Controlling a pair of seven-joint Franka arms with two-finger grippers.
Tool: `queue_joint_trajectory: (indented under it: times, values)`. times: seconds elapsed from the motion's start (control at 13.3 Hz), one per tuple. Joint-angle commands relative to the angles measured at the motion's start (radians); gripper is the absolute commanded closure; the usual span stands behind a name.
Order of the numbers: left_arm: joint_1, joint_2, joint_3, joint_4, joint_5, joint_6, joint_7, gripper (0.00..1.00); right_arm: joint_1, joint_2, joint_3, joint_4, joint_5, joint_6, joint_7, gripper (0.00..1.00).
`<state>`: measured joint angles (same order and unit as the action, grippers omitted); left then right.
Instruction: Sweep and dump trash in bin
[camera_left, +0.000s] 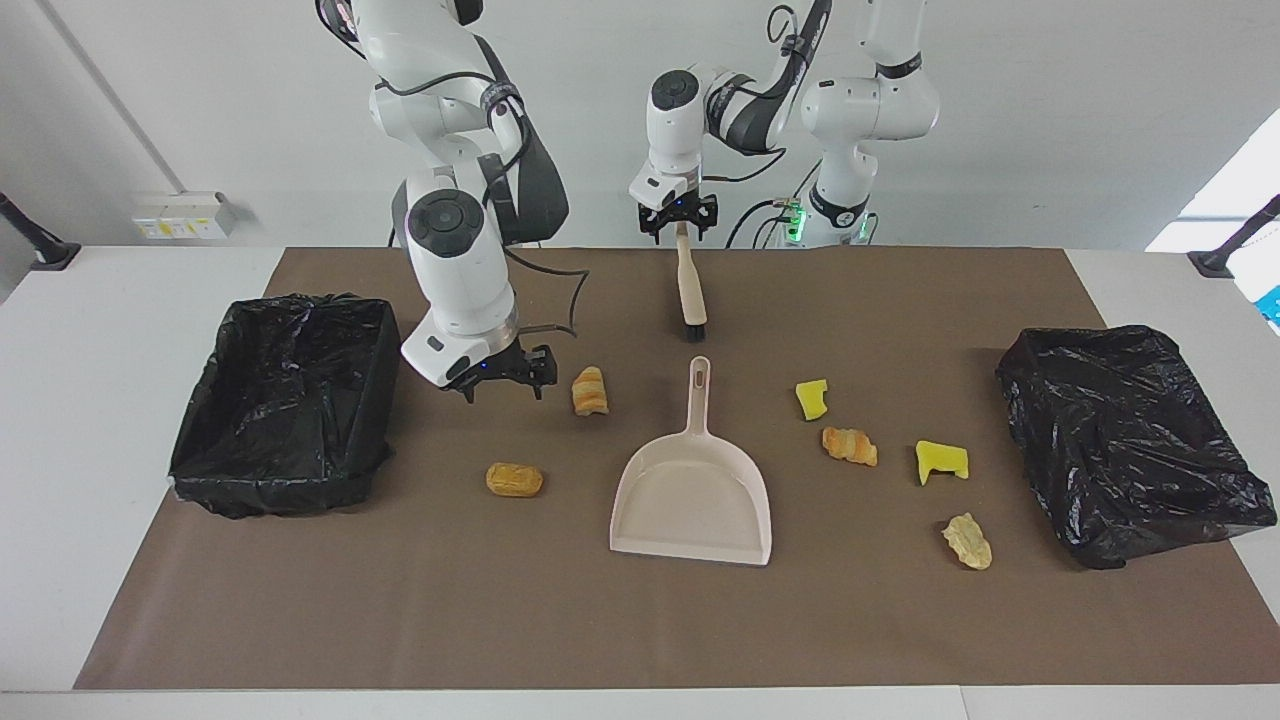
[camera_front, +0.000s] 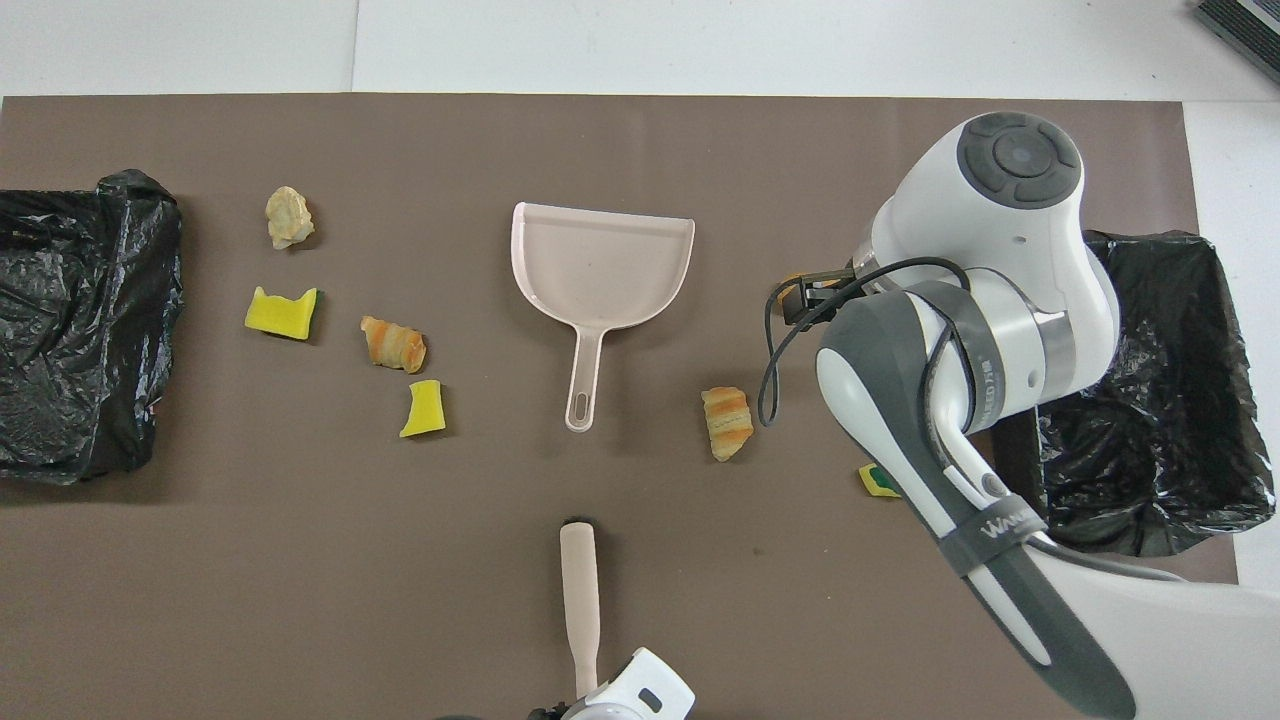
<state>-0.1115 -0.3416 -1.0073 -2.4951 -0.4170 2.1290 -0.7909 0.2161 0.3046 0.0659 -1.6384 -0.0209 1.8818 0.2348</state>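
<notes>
Brown mat (camera_left: 640, 620) over a white bench (camera_left: 100, 500), seven scraps of trash strewn along it.

At the right arm's end stands an open black-lined bin (camera_left: 285, 400); just beside it the right tool (camera_left: 497, 375) hangs high over the mat, spread wide and empty, with a green-topped sponge (camera_front: 878, 481) half hidden under that arm. A tan bun (camera_left: 514, 479) and a striped bread lump (camera_left: 589, 390) lie near. At mid-bench the left tool (camera_left: 678, 220) sits at the handle end of the brush (camera_left: 690, 290); whether it has gripped cannot be told. The beige dustpan (camera_left: 690, 500) lies farther out. Toward the left arm's end lie a small yellow chunk (camera_left: 812, 399), an orange bread lump (camera_left: 849, 445), a notched yellow sponge (camera_left: 941, 461) and a pale lump (camera_left: 967, 541), then a crumpled black bin (camera_left: 1130, 440).
</notes>
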Motion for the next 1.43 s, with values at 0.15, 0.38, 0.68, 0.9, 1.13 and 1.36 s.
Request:
queue_joint_trajectory:
  times: [0.15, 0.38, 0.68, 0.9, 1.13, 1.36]
  values:
    - [0.03, -0.025, -0.043, -0.01, -0.006, 0.008, -0.001, 1.0, -0.003, -0.01, 0.003, -0.02, 0.015, 0.023, 0.017, 0.0]
    - [0.084, -0.027, -0.034, 0.016, -0.008, -0.041, 0.038, 1.0, 0.005, -0.009, 0.003, -0.011, 0.013, 0.023, 0.017, 0.0]
    - [0.003, -0.033, 0.23, 0.045, -0.008, -0.096, 0.134, 1.0, 0.029, -0.006, 0.005, -0.008, 0.021, 0.075, 0.069, 0.0]
    - [0.003, -0.063, 0.416, 0.164, 0.018, -0.31, 0.2, 1.0, 0.103, 0.011, 0.005, -0.006, 0.012, 0.126, 0.162, 0.0]
    - [0.009, -0.053, 0.591, 0.303, 0.134, -0.464, 0.245, 1.0, 0.17, 0.056, 0.006, 0.0, -0.002, 0.17, 0.295, 0.0]
    - [0.018, -0.04, 0.706, 0.338, 0.268, -0.472, 0.33, 1.0, 0.293, 0.131, 0.0, 0.058, -0.042, 0.212, 0.485, 0.0]
